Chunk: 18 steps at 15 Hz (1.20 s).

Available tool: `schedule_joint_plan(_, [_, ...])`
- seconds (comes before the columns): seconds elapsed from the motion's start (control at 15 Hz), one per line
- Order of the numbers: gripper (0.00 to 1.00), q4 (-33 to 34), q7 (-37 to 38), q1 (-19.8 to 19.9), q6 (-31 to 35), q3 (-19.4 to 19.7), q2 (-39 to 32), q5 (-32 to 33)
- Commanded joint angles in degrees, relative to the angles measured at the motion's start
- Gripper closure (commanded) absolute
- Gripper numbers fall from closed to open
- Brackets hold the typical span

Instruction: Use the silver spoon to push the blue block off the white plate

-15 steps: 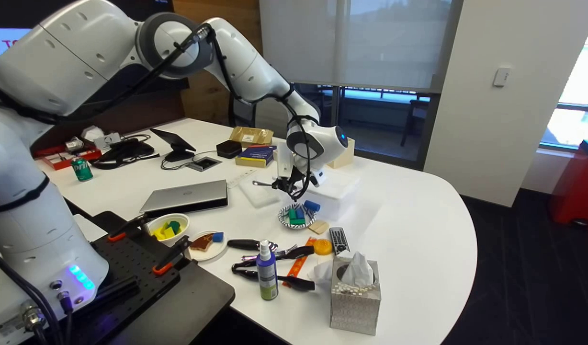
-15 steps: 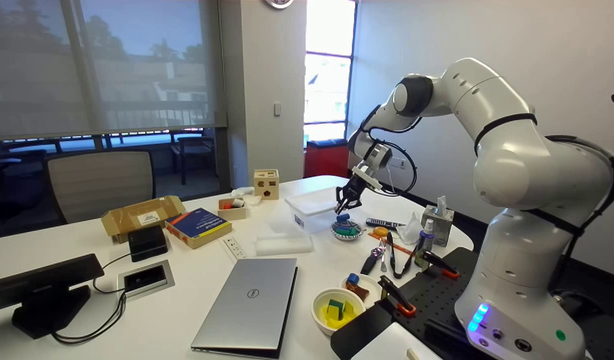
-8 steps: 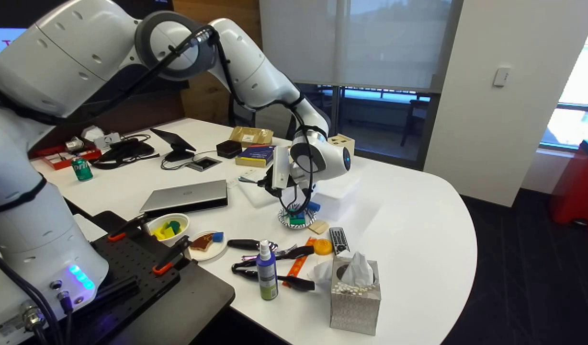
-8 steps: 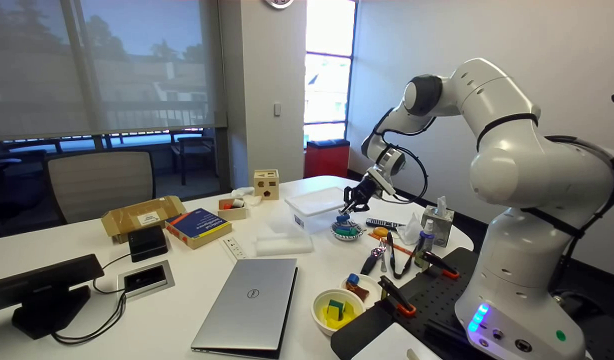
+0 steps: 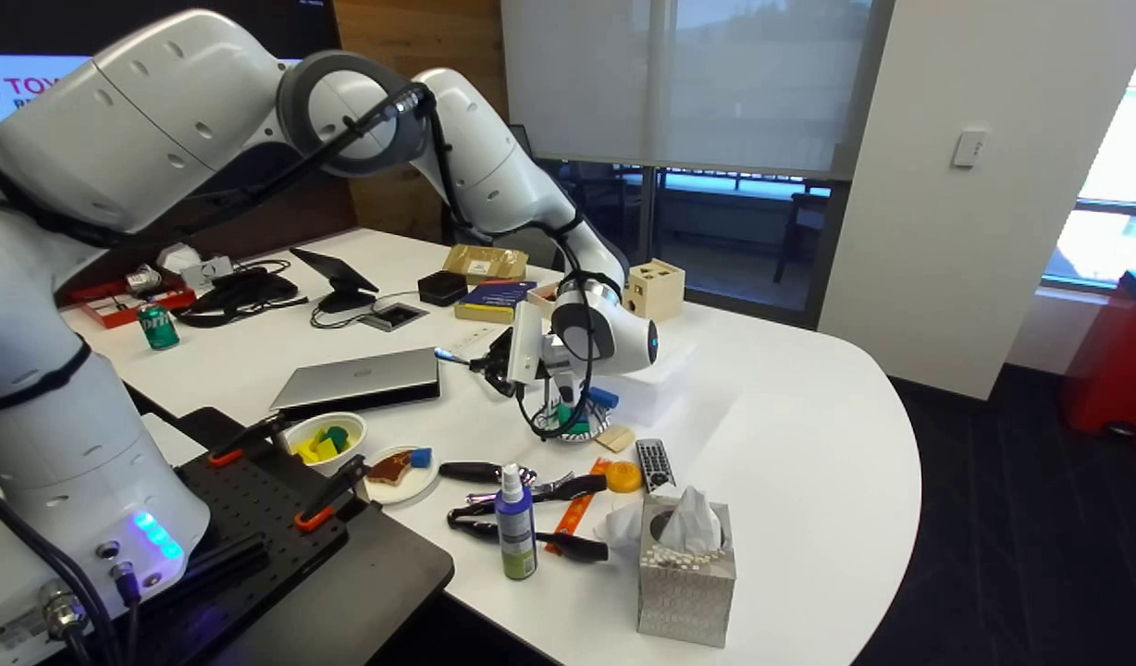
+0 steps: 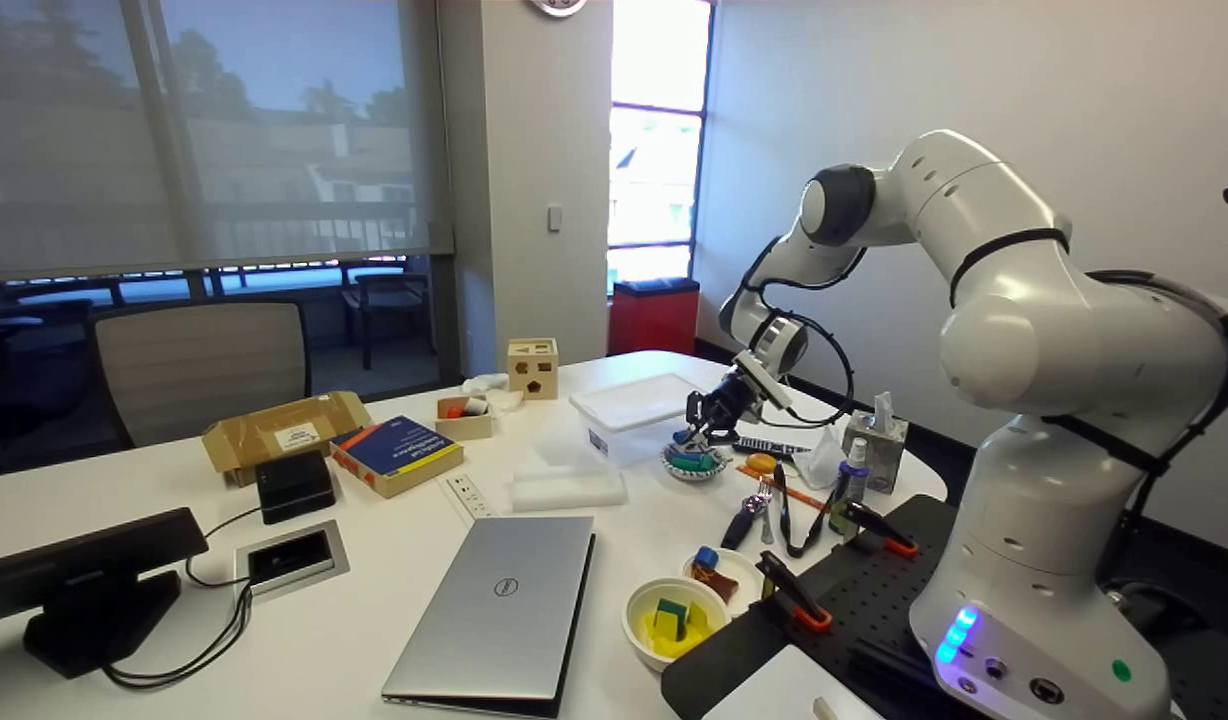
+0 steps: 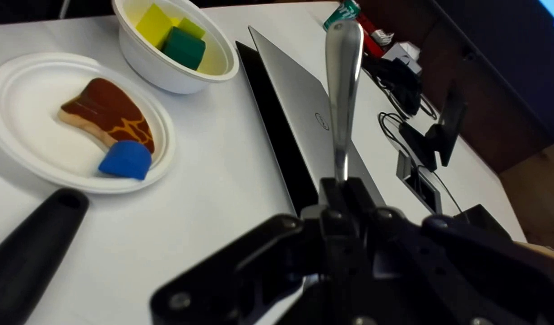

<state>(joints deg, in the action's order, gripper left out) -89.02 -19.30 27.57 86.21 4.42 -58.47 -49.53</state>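
Note:
The white plate (image 5: 403, 498) lies on the table near the robot's base, with a brown toy piece and the blue block (image 5: 421, 458) on it. In the wrist view the blue block (image 7: 127, 161) sits at the near right part of the plate (image 7: 22, 115). My gripper (image 7: 342, 186) is shut on the silver spoon (image 7: 343, 76). The spoon sticks straight out, a flat rounded end foremost; its other end is hidden. In an exterior view the gripper (image 5: 478, 363) holds the spoon (image 5: 450, 355) above the table, beyond the plate and apart from the block.
A white bowl (image 5: 363, 435) with yellow and green pieces stands beside the plate. A laptop (image 5: 360, 375) lies behind it. Black-handled tools (image 5: 471, 472), a spray bottle (image 5: 515, 527) and a tissue box (image 5: 686, 592) are in front. A striped bowl (image 6: 709, 474) of blocks lies under the gripper.
In an exterior view, the gripper and spoon have moved left toward the laptop, and the arm has dipped a little. The plate and blue block have not moved.

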Motion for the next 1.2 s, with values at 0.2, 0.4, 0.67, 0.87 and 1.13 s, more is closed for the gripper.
schedule_joint_plan(0.2, [0.98, -3.9, 8.2, -9.6, 10.0, 3.0, 1.3, 3.2])
schedule_joint_plan(0.4, [0.98, -5.3, 12.4, -12.6, 14.9, 3.4, 1.6, 5.4])
schedule_joint_plan(0.67, [0.98, -7.4, 18.0, -14.3, 19.2, 3.8, 1.6, 8.2])
schedule_joint_plan(0.87, [0.98, -10.6, 21.4, -14.5, 23.3, 4.6, 3.0, 9.2])
schedule_joint_plan(1.13, [0.98, -15.0, 26.0, -14.9, 29.2, 6.8, 5.1, 10.4])
